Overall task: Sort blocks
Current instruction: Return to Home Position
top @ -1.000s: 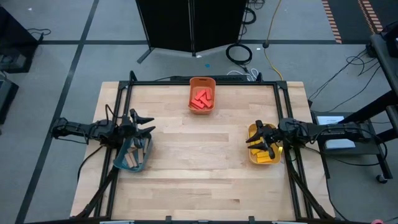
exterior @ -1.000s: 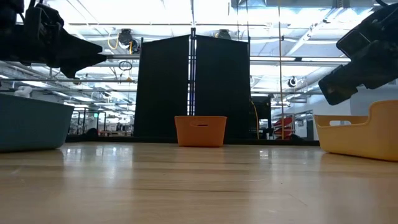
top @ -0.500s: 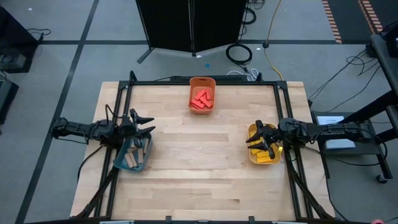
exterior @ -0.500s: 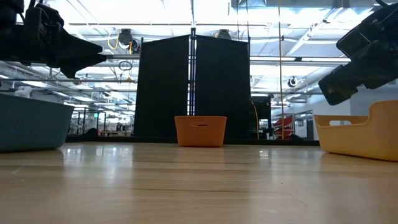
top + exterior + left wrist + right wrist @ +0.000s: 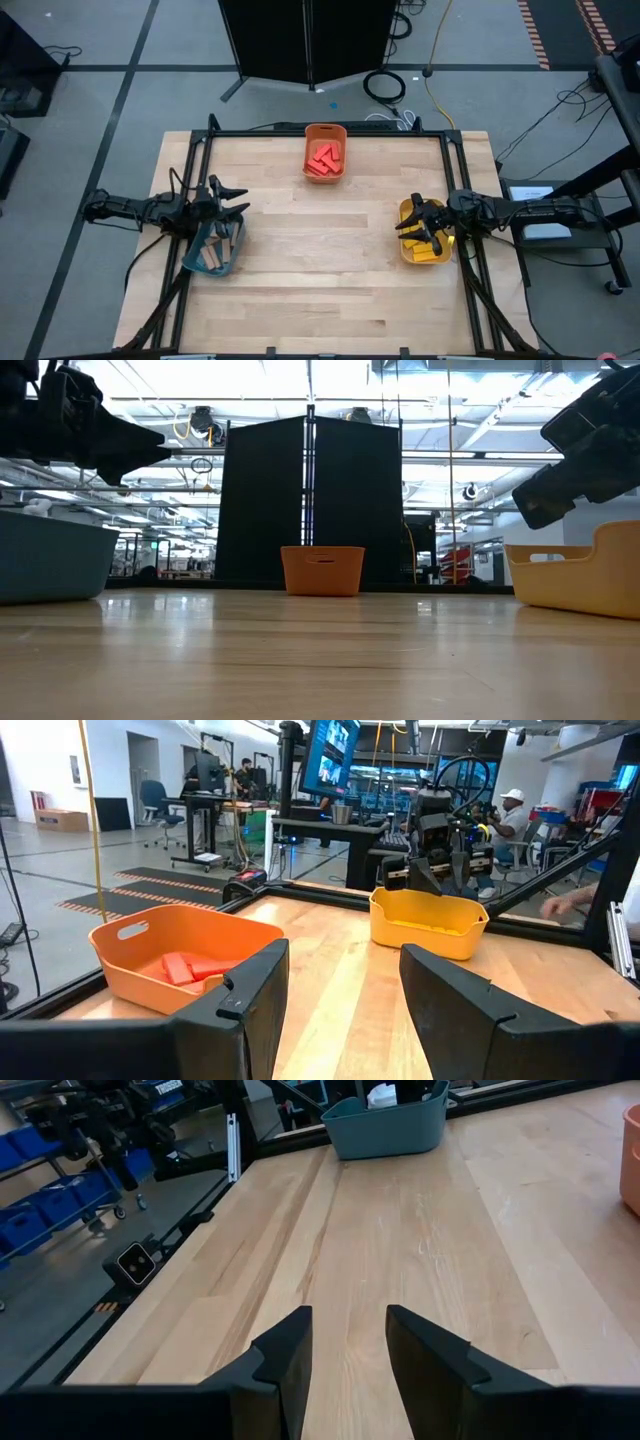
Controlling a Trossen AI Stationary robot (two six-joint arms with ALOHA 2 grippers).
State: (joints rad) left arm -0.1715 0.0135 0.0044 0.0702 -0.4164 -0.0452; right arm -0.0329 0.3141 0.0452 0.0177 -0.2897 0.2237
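Note:
Red blocks point(image 5: 324, 160) lie in the orange bin point(image 5: 325, 131) at the table's far middle, also seen in the left wrist view as red blocks point(image 5: 190, 966). Tan blocks point(image 5: 213, 257) lie in the teal bin point(image 5: 193, 262) at the left edge. Yellow blocks point(image 5: 428, 256) lie in the yellow bin point(image 5: 409, 257) at the right edge. My left gripper point(image 5: 238, 200) hovers open above the teal bin's far end, holding nothing. My right gripper point(image 5: 406, 216) hovers open above the yellow bin, holding nothing.
A black metal frame point(image 5: 325, 132) borders the table. Bare wood point(image 5: 320, 250) stretches between the three bins. In the left wrist view, people point(image 5: 510, 815) sit at desks beyond the table's right side. A black panel point(image 5: 310, 500) stands behind the far edge.

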